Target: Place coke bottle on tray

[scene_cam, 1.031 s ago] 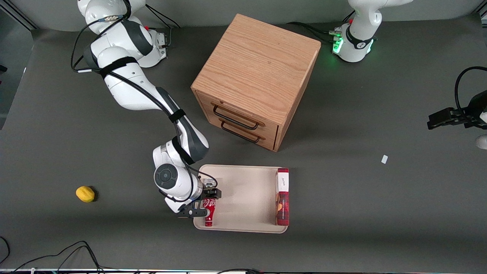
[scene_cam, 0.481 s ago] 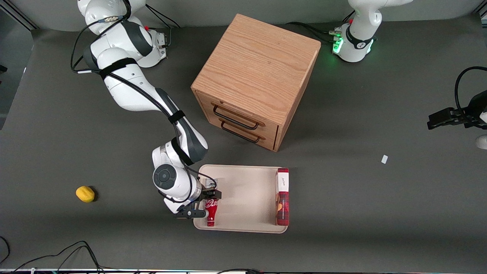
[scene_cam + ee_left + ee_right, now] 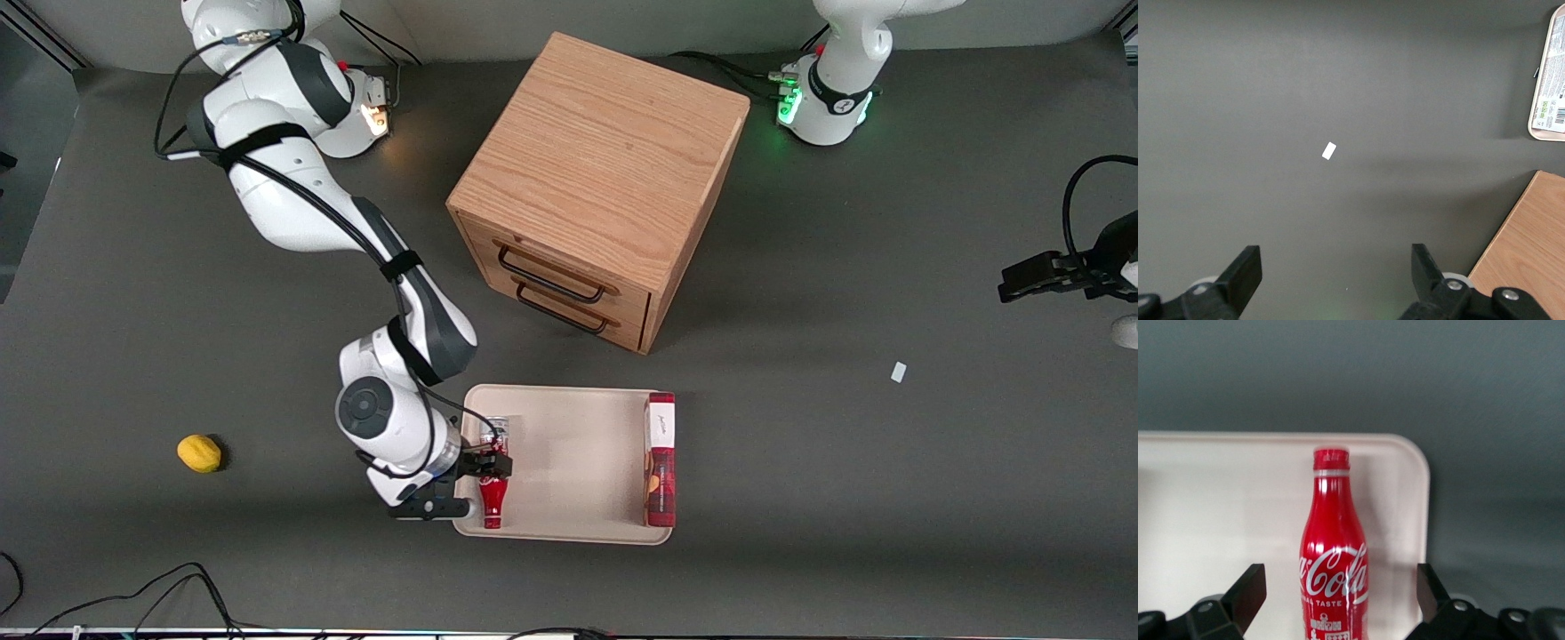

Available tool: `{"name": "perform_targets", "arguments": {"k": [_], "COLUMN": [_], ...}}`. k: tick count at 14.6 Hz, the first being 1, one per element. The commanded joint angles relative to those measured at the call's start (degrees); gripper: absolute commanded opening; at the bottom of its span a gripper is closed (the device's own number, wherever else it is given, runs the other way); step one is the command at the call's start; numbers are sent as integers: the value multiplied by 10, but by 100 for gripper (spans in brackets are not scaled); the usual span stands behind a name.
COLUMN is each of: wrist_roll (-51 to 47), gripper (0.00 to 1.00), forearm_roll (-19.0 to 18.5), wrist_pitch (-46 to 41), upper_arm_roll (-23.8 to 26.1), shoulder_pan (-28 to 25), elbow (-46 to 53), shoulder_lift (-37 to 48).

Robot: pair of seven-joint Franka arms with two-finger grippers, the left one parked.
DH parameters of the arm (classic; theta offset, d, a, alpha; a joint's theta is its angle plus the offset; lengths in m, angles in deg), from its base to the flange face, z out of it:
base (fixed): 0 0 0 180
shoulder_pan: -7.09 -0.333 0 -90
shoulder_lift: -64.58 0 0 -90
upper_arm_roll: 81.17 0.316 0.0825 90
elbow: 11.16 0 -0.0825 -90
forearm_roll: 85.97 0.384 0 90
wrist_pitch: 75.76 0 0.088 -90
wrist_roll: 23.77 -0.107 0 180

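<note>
Gripper (image 3: 484, 471) pulling back toward working arm's end since a second ago, fingers now spread apart, no longer touching coke bottle (image 3: 492, 500). Glossy red contour bottle (image 3: 1335, 553) lying flat on tray (image 3: 569, 462), white script up, cap end pointing toward front camera, close beside rounded rim corner. Tray smooth matte beige, low raised rim. Long red box (image 3: 660, 460) lying on tray along edge nearer parked arm. Oak-grain cabinet (image 3: 596, 178) standing on dark matte worktop (image 3: 845, 498).

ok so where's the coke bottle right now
The coke bottle lies flat on the tray, at the tray's end toward the working arm, opposite the red box. The hand hangs open above it, fingers clear of it.
</note>
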Motion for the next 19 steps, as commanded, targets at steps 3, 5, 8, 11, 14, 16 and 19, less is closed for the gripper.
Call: {"name": "perform_targets", "arguments": {"k": [3, 5, 8, 11, 14, 16, 19], "wrist_roll": [41, 75, 96, 109, 127, 127, 128], "gripper": [100, 100, 100, 100, 100, 100, 100], "forearm_roll": [11, 13, 20, 21, 21, 21, 21], "wrist_pitch": [-15, -16, -26, -87, -139, -201, -250], "upper_arm_roll": [8, 7, -5, -46, -79, -90, -99], "shoulder_pan": [71, 98, 120, 120, 120, 119, 119], "elbow": [-177, -262, -398, -476, -536, -541, -539], "shoulder_lift": [178, 259, 393, 498, 600, 640, 684]}}
